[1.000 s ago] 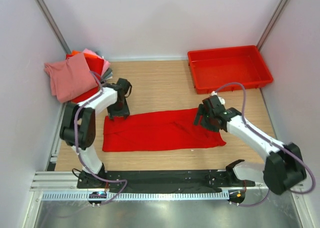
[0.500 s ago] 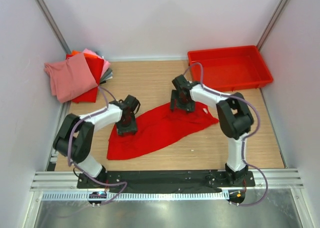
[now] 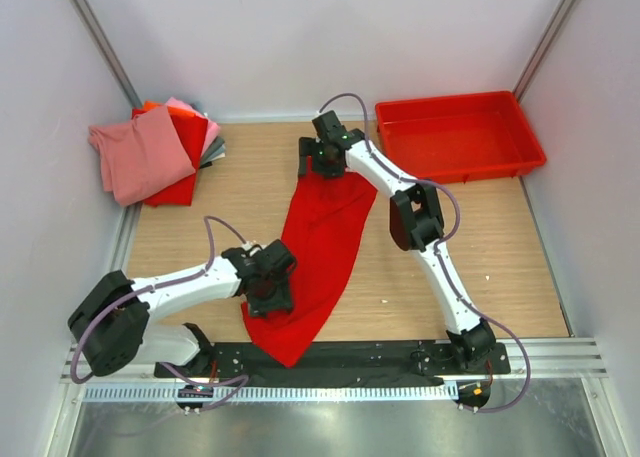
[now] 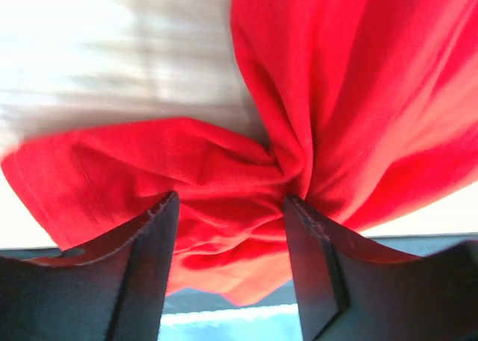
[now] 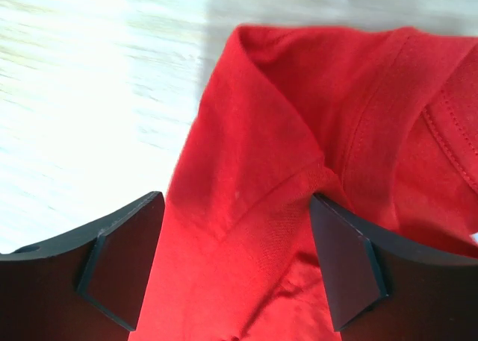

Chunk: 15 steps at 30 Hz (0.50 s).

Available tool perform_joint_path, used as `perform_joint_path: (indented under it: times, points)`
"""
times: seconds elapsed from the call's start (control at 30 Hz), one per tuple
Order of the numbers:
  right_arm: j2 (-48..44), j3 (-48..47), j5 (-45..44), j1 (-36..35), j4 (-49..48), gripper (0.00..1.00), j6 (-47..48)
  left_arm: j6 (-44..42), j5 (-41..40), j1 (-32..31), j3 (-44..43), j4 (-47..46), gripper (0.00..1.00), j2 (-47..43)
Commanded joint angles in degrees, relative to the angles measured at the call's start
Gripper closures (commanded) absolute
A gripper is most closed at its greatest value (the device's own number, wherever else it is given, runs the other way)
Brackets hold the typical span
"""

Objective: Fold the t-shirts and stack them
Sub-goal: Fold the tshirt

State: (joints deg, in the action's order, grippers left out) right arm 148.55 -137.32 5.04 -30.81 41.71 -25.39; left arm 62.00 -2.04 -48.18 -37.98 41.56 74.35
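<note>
**A:** The left pincer?
**B:** Open over the bunched near end of the red shirt, at 7 o'clock. The right pincer is open over the collar end at 12.
**A:** And the shirt itself?
**B:** Stretched in a long strip across the wooden worktop between them. Folded shirts are piled at 10 o'clock, and a red tray sits at 1 o'clock.

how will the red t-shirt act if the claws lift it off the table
Probably floppy: the red t-shirt bunches into soft folds at the left claw. It would likely sag between grips, since it lies wrinkled and limp toward the right claw. Thin cloth, so probably light.
</note>
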Motion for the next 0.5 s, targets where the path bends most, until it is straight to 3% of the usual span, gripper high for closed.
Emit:
perform_joint_path:
  times: [0.0,0.1,0.23,0.33,0.47]
  points:
    - [2.88,-3.31,2.96,-0.22,-4.52,0.14,0.43,8.66,1.43,-4.98,-2.36,-1.83,0.39,0.62]
    - [5.68,-5.67,3.31,-0.22,-7.08,0.13,-0.54,11.39,0.11,-8.85,-5.0,-1.92,0.39,1.94]
    - [6.58,-6.47,3.93,0.22,-12.25,0.12,-0.46,12.09,0.28,-9.3,-7.02,-1.05,0.36,1.51]
    - [6.84,-7.52,6.65,0.49,-20.77,0.08,0.07,12.01,1.25,-10.0,-9.21,-0.6,0.34,-0.16]
    - [5.97,-9.47,3.05,0.66,-31.92,0.05,0.25,10.25,-1.81,-10.0,-15.79,5.61,0.32,-1.22]
